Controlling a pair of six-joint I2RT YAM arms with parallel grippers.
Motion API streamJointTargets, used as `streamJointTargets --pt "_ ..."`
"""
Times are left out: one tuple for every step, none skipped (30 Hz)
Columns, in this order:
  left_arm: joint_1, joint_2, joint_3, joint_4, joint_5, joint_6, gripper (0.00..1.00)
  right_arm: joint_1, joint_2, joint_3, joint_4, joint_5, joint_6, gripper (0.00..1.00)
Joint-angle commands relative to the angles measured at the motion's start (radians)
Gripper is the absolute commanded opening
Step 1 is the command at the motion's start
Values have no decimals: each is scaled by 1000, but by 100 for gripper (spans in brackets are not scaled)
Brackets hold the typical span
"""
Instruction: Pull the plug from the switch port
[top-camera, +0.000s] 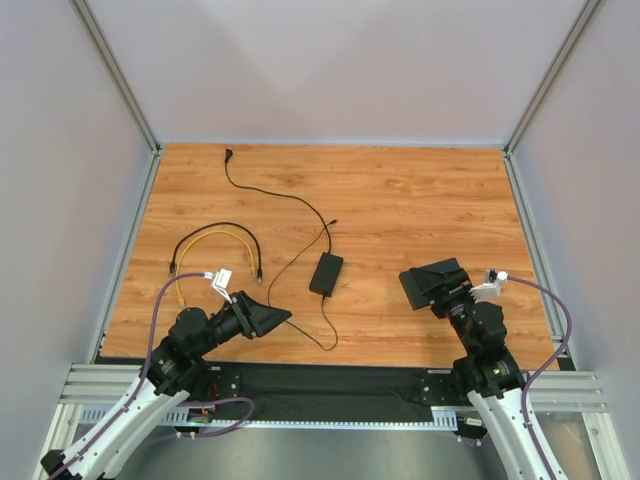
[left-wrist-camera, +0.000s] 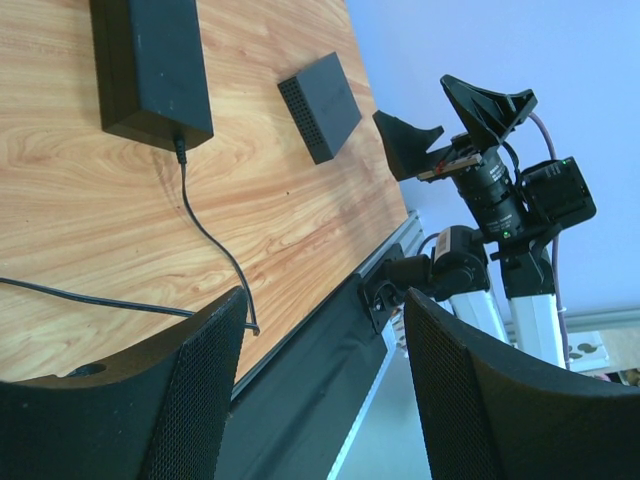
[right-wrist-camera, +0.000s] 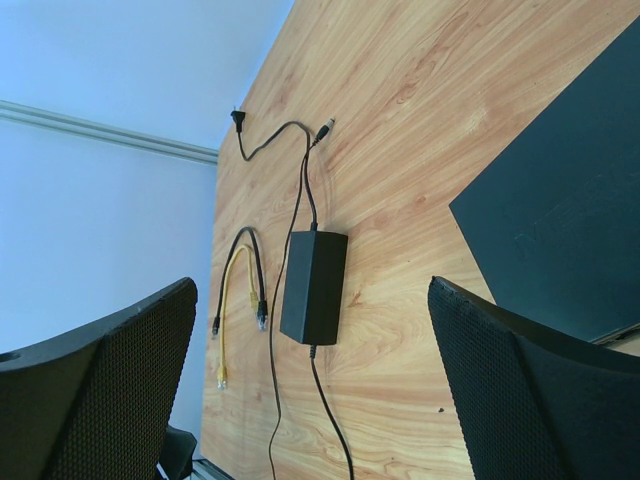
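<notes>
The switch (left-wrist-camera: 320, 105) is a flat matte-black box lying on the wooden table, and its top fills the right side of the right wrist view (right-wrist-camera: 560, 230). No plug or cable shows in any of its visible sides. My right gripper (top-camera: 440, 283) hovers just over its near side with the jaws wide open and empty (right-wrist-camera: 312, 285). In the top view the switch merges with this gripper. My left gripper (top-camera: 268, 318) is open and empty, low over the table's near edge at the left (left-wrist-camera: 325, 300), far from the switch.
A small black adapter brick (top-camera: 326, 273) with thin black cables lies mid-table (right-wrist-camera: 313, 285) (left-wrist-camera: 150, 65). A cable runs to a wall plug (top-camera: 229, 155) at the back. Loose yellow and black network cables (top-camera: 215, 242) curl at the left. White walls enclose the table.
</notes>
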Motion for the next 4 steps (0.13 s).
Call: streamJointTargets --pt "2 -134 -147 -67 18 -5 72 8 -58 -152 -160 9 -11 100" --pt "1 -132 -147 -67 18 -3 72 8 -58 -152 -163 9 -10 100" --pt "1 -132 -147 -67 17 -3 72 9 -58 -152 -155 11 -8 100" --pt "1 -132 -147 -67 18 -3 72 6 -58 -152 -157 11 -7 100"
